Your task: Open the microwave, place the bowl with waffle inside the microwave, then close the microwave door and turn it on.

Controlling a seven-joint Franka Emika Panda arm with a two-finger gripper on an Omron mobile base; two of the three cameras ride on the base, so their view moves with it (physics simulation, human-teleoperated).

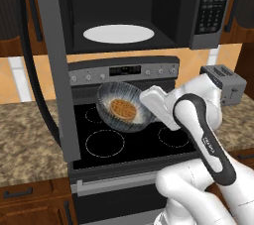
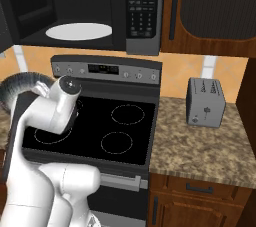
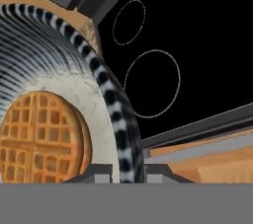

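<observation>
At the left, the door (image 1: pixel 54 60) stands swung open, edge-on to us in the left base view, so the microwave (image 1: pixel 139 6) cavity is free and its white plate (image 1: pixel 118 33) shows on the floor inside. Below it we carry the bowl (image 1: pixel 119 106) in the air above the stove's (image 1: pixel 134 140) back-left burners, tipped toward the camera, the waffle (image 1: pixel 123 109) lying on its bottom.

We judge the step in hand to be lifting the bowl into the cavity. To do it well we should level the bowl first, since the tilt lets the waffle slide toward the rim. Then we raise it clear of the stove's control panel and of the microwave's lower lip, keep right of the open door, and set it down on the white plate.

Farther right, the gripper (image 3: pixel 127 168) pinches the bowl's rim: in the hand view one fingertip sits inside the wall and one outside, jaws narrow, closed on the striped rim. At the right edge of the counter (image 2: pixel 210 146) the toaster (image 2: pixel 204 101) stands well apart.
</observation>
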